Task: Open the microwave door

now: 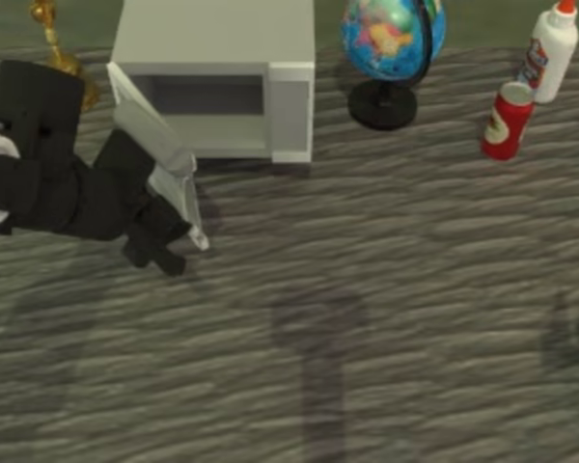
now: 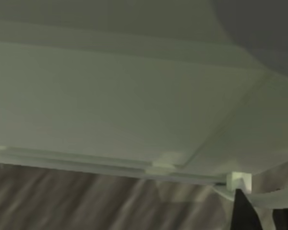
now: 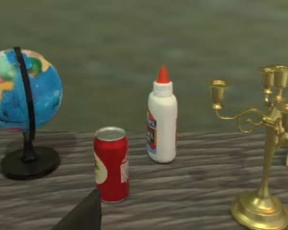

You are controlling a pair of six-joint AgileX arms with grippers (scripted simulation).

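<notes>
Top view, microwave [image 1: 222,43]: we see a boxy off-white oven at the far edge of the table, left of centre, its dark cavity exposed and a plain control strip at its right.
Top view, microwave door [image 1: 159,154]: a flat pale panel with a greyish window, swung outward to the left on its left hinge, its free edge pointing toward the near side.
Top view, left gripper [image 1: 159,246]: our black left arm lies along the table's left side, its claw at the door's free end; we cannot tell whether the fingers are apart or clamped.
Top view, table [image 1: 386,318]: streaked grey-brown wood grain.
Top view, others: a glossy globe [image 1: 393,39] on a black round base, a red can [image 1: 507,121] and a white glue bottle [image 1: 550,48] at far right; a gold candlestick [image 1: 53,39] at far left.
Left wrist view: smooth pale panels of the oven fill the frame; a dark fingertip [image 2: 245,213] shows beside a small white block.
Right wrist view: globe, can, orange-capped bottle and brass candelabra stand upright; our right claw is only a dark sliver, state unclear.
</notes>
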